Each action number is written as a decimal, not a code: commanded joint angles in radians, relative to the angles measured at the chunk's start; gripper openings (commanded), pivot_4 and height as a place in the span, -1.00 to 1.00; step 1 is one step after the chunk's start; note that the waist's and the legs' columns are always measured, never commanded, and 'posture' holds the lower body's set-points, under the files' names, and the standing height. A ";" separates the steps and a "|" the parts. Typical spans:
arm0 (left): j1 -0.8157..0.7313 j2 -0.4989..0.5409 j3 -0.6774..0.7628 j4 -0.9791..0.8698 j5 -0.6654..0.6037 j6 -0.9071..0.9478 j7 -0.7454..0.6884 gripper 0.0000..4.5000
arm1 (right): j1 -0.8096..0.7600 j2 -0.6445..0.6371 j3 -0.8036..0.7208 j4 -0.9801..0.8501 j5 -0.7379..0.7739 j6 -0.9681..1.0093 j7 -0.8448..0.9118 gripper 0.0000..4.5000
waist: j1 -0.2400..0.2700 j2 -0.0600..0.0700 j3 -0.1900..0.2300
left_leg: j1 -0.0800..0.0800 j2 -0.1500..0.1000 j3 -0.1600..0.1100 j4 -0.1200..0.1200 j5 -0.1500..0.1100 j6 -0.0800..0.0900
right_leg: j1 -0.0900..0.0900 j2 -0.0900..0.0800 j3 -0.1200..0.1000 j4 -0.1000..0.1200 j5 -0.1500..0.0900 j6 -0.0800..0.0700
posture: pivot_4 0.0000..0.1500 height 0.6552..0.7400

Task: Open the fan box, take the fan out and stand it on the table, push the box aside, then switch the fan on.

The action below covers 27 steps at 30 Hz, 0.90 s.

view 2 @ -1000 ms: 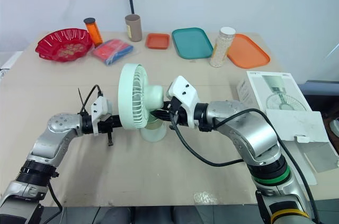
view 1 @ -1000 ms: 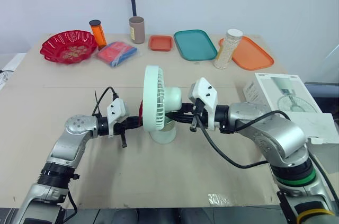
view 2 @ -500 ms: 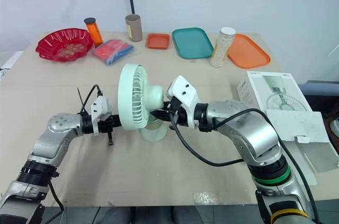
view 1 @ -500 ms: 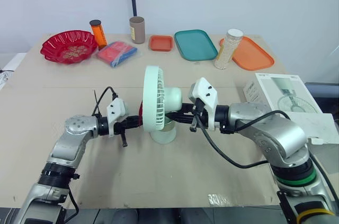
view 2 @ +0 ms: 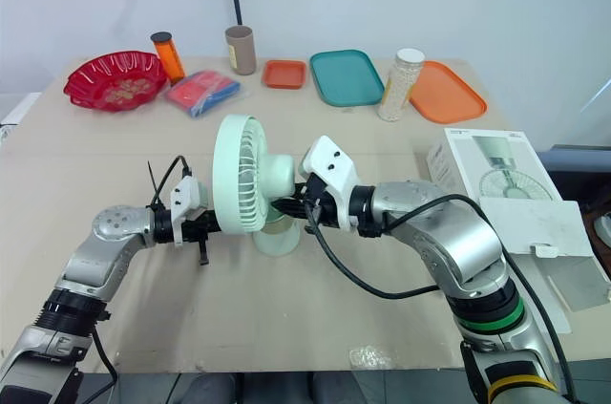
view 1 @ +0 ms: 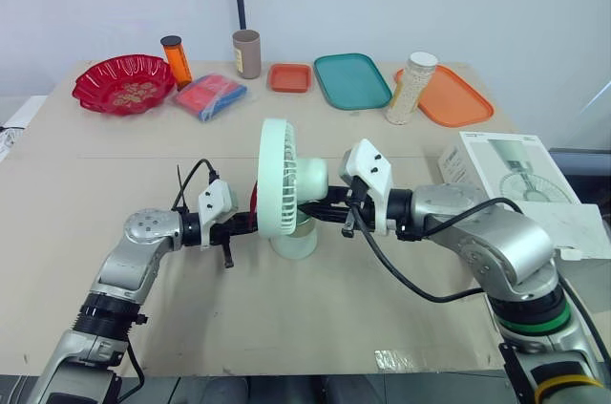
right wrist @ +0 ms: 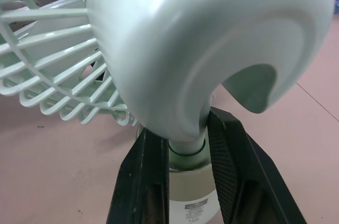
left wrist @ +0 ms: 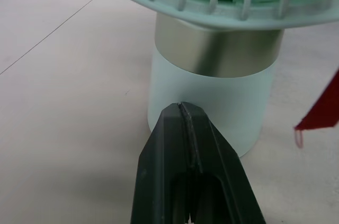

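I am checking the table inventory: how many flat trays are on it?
3: a small orange tray at the far edge, a teal tray right of it, a larger orange tray farthest right.

I'm counting across one table [view 1: 115,175] now. One mint-green fan [view 1: 282,192] is coming up first, then one white fan box [view 1: 506,170]. Trays are running to three: one small orange tray [view 1: 289,77], one teal tray [view 1: 352,80] and one large orange tray [view 1: 458,98]. I'm adding one red bowl [view 1: 124,84], one orange bottle [view 1: 176,60], one brown tube [view 1: 246,53], one red-and-blue packet [view 1: 210,95] and one white-capped jar [view 1: 412,89]. Grippers are making two: the left gripper [view 1: 252,223] and the right gripper [view 1: 307,208].
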 commanded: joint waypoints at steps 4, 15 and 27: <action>-0.019 -0.019 -0.005 -0.003 0.004 -0.018 0.007 -0.98 | -0.002 -0.011 0.006 0.003 -0.002 0.014 0.005 -0.59 | 0.000 0.000 0.000 | 0.000 0.000 0.000 0.000 0.000 0.000 | 0.000 0.000 0.000 0.000 0.000 0.000 | 1.00 1.00; -0.019 -0.029 -0.005 -0.023 -0.003 -0.003 0.006 -0.98 | -0.004 -0.012 0.007 0.001 -0.001 0.015 0.005 -0.59 | 0.001 0.000 0.000 | 0.000 0.000 0.000 0.000 0.000 0.000 | 0.000 0.000 0.000 0.000 0.000 0.000 | 1.00 1.00; -0.021 -0.029 -0.002 -0.025 -0.004 -0.004 0.007 -0.98 | -0.008 -0.009 0.011 0.005 -0.003 0.013 0.004 -0.59 | 0.001 0.000 0.000 | 0.000 0.000 0.000 0.000 0.000 0.000 | 0.000 0.000 0.000 0.000 0.000 0.000 | 1.00 1.00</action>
